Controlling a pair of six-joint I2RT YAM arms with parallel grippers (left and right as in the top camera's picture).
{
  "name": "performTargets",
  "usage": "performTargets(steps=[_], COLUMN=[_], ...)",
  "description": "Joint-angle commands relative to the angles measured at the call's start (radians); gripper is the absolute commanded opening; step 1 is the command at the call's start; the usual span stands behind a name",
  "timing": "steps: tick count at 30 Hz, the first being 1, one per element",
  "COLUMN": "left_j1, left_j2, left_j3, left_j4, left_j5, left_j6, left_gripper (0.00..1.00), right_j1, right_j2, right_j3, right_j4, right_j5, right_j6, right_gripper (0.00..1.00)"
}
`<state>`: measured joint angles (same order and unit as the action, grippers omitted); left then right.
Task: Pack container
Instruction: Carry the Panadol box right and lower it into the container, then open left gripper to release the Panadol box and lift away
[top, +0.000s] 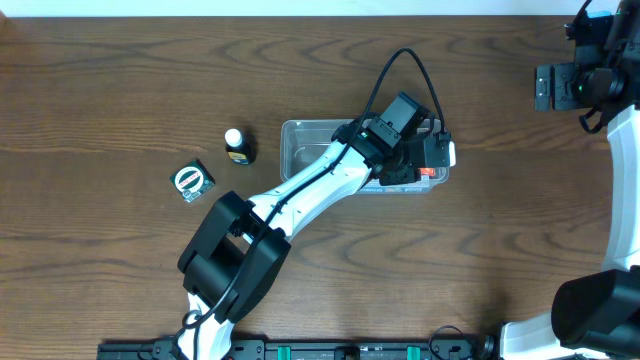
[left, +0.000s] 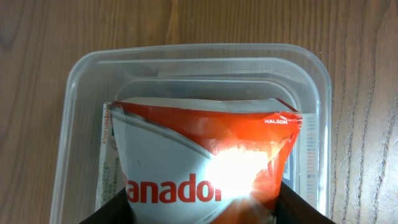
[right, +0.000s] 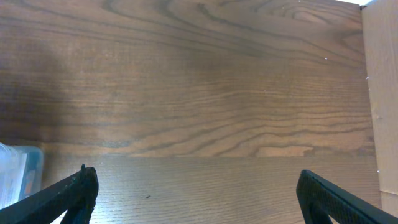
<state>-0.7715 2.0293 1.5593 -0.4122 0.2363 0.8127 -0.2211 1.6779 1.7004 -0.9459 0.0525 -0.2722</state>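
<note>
Left wrist view: the left gripper (left: 205, 214) is seen clamped on a red-and-white packet (left: 205, 149), with 1 dark finger (left: 109, 214) at each lower corner of the frame. The letters "anado" are read across the packet's front, and part of it is washed out by a bright glare patch. The packet is held inside the container (left: 199, 51), with its crumpled upper edge toward the far short wall. Under the packet a white printed sachet (left: 107, 165) is noted lying flat in the container, its edges showing on both sides.

Overhead view: the container is placed near the middle of the table (top: 100, 80), long axis left to right. Its right end is covered by the wrist of the left arm (top: 300, 195), which is extended diagonally from the near edge. 2 loose items are recorded left of the container, neither touching it. A small dark bottle (top: 237, 146) with a white cap is near the left wall. A small dark green box (top: 192, 181) is further out and nearer the front.

Far right corner: the right gripper (right: 199, 193) is held spread wide above bare wood, nothing between its fingers, well apart from the container.
</note>
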Motion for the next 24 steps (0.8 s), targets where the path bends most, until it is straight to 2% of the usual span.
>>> performTargets(steps=[1,5,13,15,24], left_j1=[0.002,0.002,0.002,0.002,0.002], left_j2=[-0.009,-0.009,-0.009,-0.009,-0.009], left_j3=[-0.002,-0.002,-0.002,-0.002,-0.002], left_j4=[0.003,0.004,0.008,0.014,0.034], left_j5=[0.000,0.000,0.000,0.000,0.000], left_j6=[0.006,0.006,0.006,0.006,0.006], left_gripper=[0.51,0.59,0.61,0.66,0.70], right_j1=[-0.002,-0.002,-0.002,-0.002,-0.002], right_j2=[-0.004,-0.004,-0.004,-0.004,-0.004], right_j3=[0.005,0.005,0.005,0.005,0.005], right_j4=[0.000,0.000,0.000,0.000,0.000], right_j5=[-0.004,-0.004,-0.004,-0.004,-0.004], right_j6=[0.010,0.010,0.010,0.010,0.010], right_gripper=[0.99,0.99,0.99,0.99,0.99])
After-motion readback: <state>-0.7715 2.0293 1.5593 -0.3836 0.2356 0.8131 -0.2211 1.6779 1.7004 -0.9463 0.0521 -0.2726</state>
